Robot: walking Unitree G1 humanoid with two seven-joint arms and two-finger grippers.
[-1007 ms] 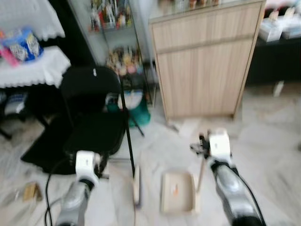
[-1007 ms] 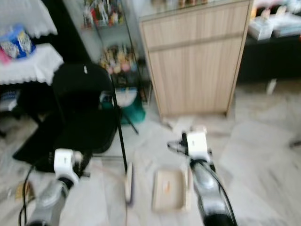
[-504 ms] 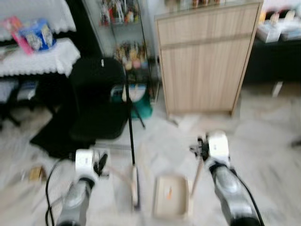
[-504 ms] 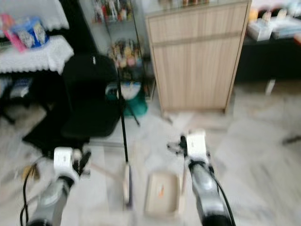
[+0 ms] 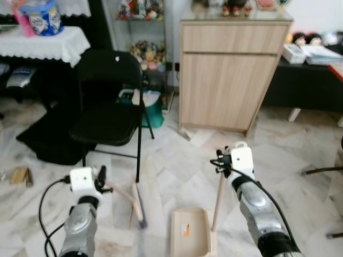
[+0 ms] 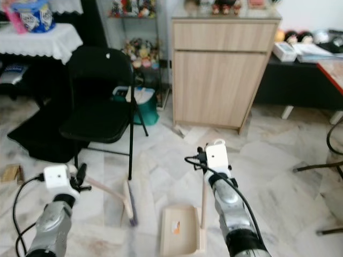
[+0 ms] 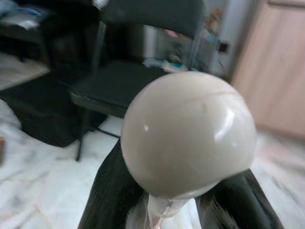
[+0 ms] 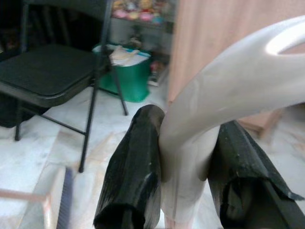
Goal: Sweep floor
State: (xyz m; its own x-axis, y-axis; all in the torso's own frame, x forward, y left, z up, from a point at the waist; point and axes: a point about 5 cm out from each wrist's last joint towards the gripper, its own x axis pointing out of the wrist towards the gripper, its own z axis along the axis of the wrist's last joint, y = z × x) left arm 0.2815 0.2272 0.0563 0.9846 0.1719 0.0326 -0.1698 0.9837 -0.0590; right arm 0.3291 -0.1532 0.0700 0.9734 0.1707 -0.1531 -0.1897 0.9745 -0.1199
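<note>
The left end effector [image 7: 167, 200] is clamped on the round-capped handle of the broom [image 5: 128, 195], whose brush head rests on the marble floor [image 5: 171, 166] beside the black folding chair [image 5: 110, 107]. The right end effector [image 8: 183, 191] is clamped on the upright handle of the beige dustpan [image 5: 190, 238], which sits on the floor just right of the broom.

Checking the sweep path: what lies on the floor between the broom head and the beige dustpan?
In the left eye view, only bare marble floor lies between the dark-bristled broom head and the beige plastic dustpan; no debris is visible there.
</note>
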